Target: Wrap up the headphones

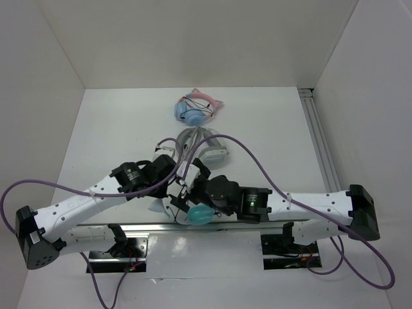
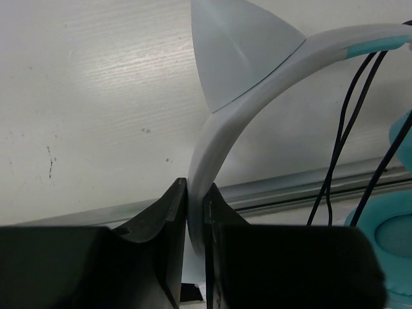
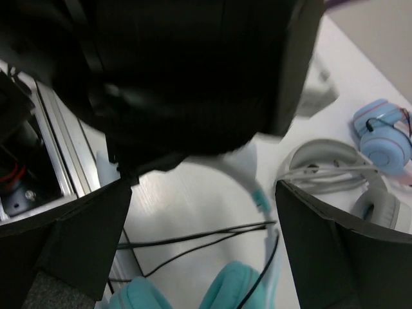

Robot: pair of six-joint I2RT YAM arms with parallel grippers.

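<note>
The left tool (image 2: 195,193) is clamped narrow on the pale, translucent headband (image 2: 257,90) of the headphones (image 1: 198,214). Its two dark fingers press against either face of the band, low in the left wrist view. Above the grip the band curves toward the upper right of that frame, and a cat-ear point (image 2: 235,51) rises from it at top centre. A thin black cable (image 2: 341,141) hangs in strands at the right, running down toward a teal ear cup (image 2: 380,219) in the lower right corner. Behind it a grey metal rail (image 2: 277,187) crosses the frame.

The right tool (image 3: 206,238) stands wide, with one finger at the lower left and the other at the lower right of the right wrist view, and nothing gripped. Between them I see the cable crossing the white surface, the teal-tipped end of the headband, and two teal cups at the bottom edge.

From overhead, both tools meet in the lower centre of the frame. The headphones sit there beneath them, one teal cup peeking out below the right arm. I cannot tell whether the headphones rest on the tabletop (image 1: 116,129) or hang just above it. Further up lies a grey-and-white pair (image 1: 205,147), and beyond that, near the back wall, a pink-banded blue pair (image 1: 196,109).
</note>
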